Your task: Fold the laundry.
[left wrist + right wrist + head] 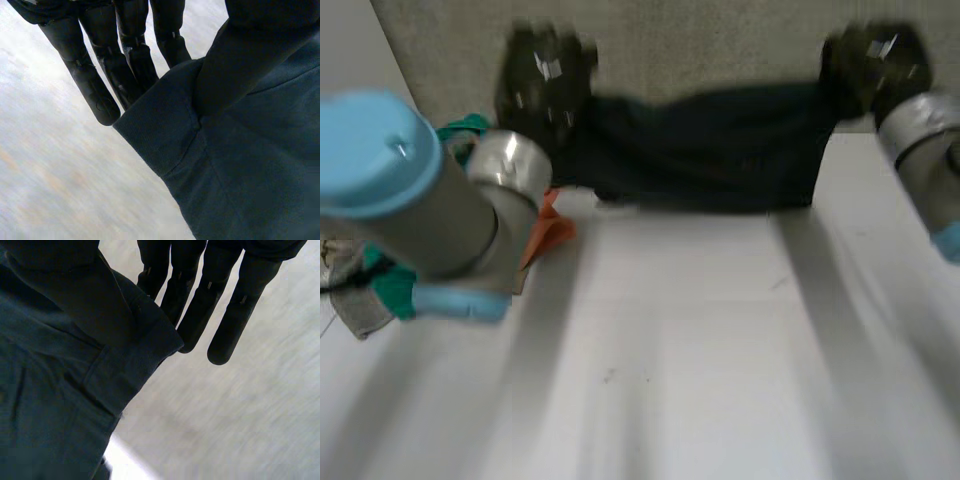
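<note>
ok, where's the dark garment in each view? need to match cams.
Head view: dark garment stretched between left hand and right hand, above the far side of the table.
Left wrist view: hemmed corner pinched between the left hand's thumb and fingers.
Right wrist view: same, in the right hand.
Shared landmark: each pinching hand, in head view and its wrist view.

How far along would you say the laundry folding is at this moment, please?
Early. Nothing folded lies on the table. In hand: the dark garment is held stretched between the left hand and the right hand, each pinching a hemmed edge between thumb and fingers. Left to do: laying it down and folding it, then the heap of coloured clothes beside the left arm.
</note>
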Tool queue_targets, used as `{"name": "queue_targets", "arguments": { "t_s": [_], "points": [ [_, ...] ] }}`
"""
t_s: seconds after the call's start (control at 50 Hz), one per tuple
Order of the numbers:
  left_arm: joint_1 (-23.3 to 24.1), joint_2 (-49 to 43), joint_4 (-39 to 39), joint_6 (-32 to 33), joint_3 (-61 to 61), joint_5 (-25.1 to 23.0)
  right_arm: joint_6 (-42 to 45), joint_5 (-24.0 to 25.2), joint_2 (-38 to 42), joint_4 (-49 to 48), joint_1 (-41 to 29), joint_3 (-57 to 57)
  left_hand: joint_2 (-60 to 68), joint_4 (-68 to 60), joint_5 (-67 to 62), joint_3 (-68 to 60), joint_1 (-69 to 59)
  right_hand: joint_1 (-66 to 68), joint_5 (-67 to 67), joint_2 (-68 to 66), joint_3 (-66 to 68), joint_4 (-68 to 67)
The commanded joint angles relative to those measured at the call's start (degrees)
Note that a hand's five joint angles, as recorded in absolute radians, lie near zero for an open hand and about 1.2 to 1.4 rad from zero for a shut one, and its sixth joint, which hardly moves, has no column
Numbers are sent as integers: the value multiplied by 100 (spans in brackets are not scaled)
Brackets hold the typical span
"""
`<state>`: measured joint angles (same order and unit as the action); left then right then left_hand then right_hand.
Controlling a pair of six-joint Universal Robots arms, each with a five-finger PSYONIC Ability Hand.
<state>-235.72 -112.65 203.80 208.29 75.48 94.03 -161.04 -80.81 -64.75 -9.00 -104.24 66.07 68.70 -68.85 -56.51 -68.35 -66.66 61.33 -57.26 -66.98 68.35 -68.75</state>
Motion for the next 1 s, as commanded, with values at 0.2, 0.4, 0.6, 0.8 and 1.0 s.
{"name": "queue_targets", "arguments": {
  "t_s": [0.2,0.4,0.6,0.8,1.0],
  "points": [
    [527,1446,-2834,203,2673,-96,2515,-611,-1090,2832,70,2637,1130,-1115,-1349,-1165,-1334,1867,-1274,-1302,1165,-1125],
    [1081,2055,-5878,1065,2543,-623,4362,-163,-2990,3853,44,4107,1130,-1115,-1349,-1165,-1334,1867,-1274,-1302,1165,-1125],
    [721,711,-3121,1153,1093,-184,2836,49,-1667,2802,150,3125,1130,-1115,-1349,-1165,-1334,1867,-1274,-1302,1165,-1125],
    [370,-1758,-1123,1337,-1305,-131,2270,-1155,-277,1210,61,1850,1130,-1115,-1349,-1165,-1334,1867,-1274,-1302,1165,-1125],
    [158,-3728,-754,1461,-3881,-184,2191,-1428,1402,382,35,76,1130,-1115,-1349,-1165,-1334,941,-347,-376,239,-198]
  ]
}}
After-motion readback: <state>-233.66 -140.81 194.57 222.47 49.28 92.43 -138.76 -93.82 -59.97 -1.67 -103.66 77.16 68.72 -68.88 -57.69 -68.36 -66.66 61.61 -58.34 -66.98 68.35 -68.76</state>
